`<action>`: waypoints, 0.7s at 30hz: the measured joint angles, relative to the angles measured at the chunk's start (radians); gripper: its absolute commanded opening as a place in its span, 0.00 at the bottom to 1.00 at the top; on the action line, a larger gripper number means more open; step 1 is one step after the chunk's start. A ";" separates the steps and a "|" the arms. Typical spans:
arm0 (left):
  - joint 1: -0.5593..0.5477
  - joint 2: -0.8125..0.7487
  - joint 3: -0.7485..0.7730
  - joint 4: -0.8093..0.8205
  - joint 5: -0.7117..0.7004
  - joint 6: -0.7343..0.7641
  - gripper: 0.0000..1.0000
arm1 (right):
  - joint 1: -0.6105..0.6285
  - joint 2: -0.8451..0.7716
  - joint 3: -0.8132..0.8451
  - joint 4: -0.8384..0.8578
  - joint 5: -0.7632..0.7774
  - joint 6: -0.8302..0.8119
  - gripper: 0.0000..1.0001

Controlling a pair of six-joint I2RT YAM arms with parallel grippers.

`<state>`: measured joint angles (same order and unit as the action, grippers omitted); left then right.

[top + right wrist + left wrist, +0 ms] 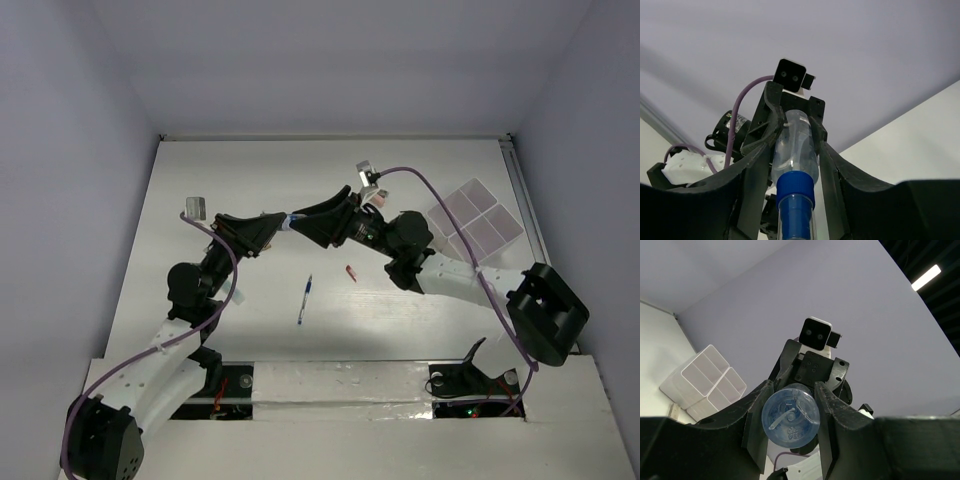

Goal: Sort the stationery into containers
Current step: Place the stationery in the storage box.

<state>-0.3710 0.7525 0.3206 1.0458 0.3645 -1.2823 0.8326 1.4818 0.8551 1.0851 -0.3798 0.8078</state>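
A small clear bottle with a blue cap hangs in mid-air between both arms, above the table's middle. My left gripper is shut on its base end. Facing it, my right gripper stands open, its fingers flanking the bottle's body near the cap with only slim gaps. A blue-white pen and a tiny red bit lie on the table below. The white organiser tray sits at the right, also in the left wrist view.
The two arms cross the table's centre from both sides. Grey walls close in the table on the left, back and right. A purple cable loops over the right arm near the tray.
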 measured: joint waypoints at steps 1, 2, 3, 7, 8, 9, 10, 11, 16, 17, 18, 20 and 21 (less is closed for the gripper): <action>-0.001 -0.002 -0.001 0.001 -0.002 -0.002 0.00 | 0.003 0.000 0.002 0.000 0.002 0.000 0.50; -0.003 -0.004 -0.001 0.002 -0.004 -0.002 0.00 | 0.006 0.000 0.003 0.000 0.003 0.000 0.50; -0.003 -0.006 -0.001 0.005 -0.006 -0.003 0.00 | 0.008 0.000 0.004 0.000 0.006 0.000 0.49; -0.007 -0.009 -0.001 0.011 -0.010 -0.008 0.00 | 0.014 0.000 0.005 0.001 0.012 -0.002 0.33; -0.007 -0.009 -0.002 0.013 -0.011 -0.010 0.00 | 0.014 0.000 0.005 0.001 0.013 0.000 0.32; -0.007 -0.009 -0.002 0.013 -0.013 -0.011 0.00 | 0.014 0.000 0.006 0.000 0.014 0.000 0.22; -0.007 -0.009 -0.003 0.014 -0.014 -0.013 0.00 | 0.014 0.000 0.008 -0.003 0.014 0.001 0.15; -0.007 -0.008 -0.003 0.014 -0.015 -0.013 0.00 | 0.014 0.000 0.009 -0.006 0.014 0.001 0.09; -0.007 -0.010 -0.002 0.005 -0.018 -0.005 0.52 | 0.014 -0.018 0.031 -0.085 0.018 -0.010 0.00; -0.007 -0.012 -0.002 -0.006 -0.014 0.008 0.60 | 0.014 -0.030 0.037 -0.126 0.027 -0.024 0.00; -0.008 -0.018 0.002 -0.037 -0.010 0.027 0.73 | 0.013 -0.046 0.046 -0.182 0.038 -0.039 0.00; -0.008 -0.040 0.026 -0.142 -0.007 0.080 0.84 | 0.004 -0.084 0.070 -0.299 0.053 -0.076 0.00; -0.008 -0.054 0.051 -0.212 -0.009 0.122 0.90 | -0.006 -0.103 0.089 -0.367 0.059 -0.093 0.00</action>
<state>-0.3790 0.6983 0.3721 0.8341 0.3553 -1.1606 0.8265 1.3785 0.9440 0.7181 -0.3210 0.7143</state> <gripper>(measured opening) 0.795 0.426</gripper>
